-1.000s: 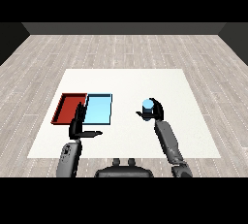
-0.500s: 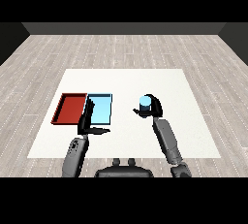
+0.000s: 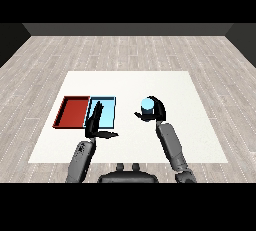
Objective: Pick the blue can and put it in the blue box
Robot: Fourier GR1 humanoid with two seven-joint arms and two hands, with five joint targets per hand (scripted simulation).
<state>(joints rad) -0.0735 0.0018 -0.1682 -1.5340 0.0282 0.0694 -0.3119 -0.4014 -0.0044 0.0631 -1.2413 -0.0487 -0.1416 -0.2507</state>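
The can [image 3: 147,106] is held in the curled fingers of the right hand [image 3: 154,112], right of the blue tray [image 3: 109,118]; placing remains. The left hand [image 3: 95,125] is kept open-fingered, empty.

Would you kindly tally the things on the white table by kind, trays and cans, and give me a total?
Trays: 2, the red tray and the light blue tray, side by side.
Cans: 1, the blue can, with the right hand curled round it.
Total: 3
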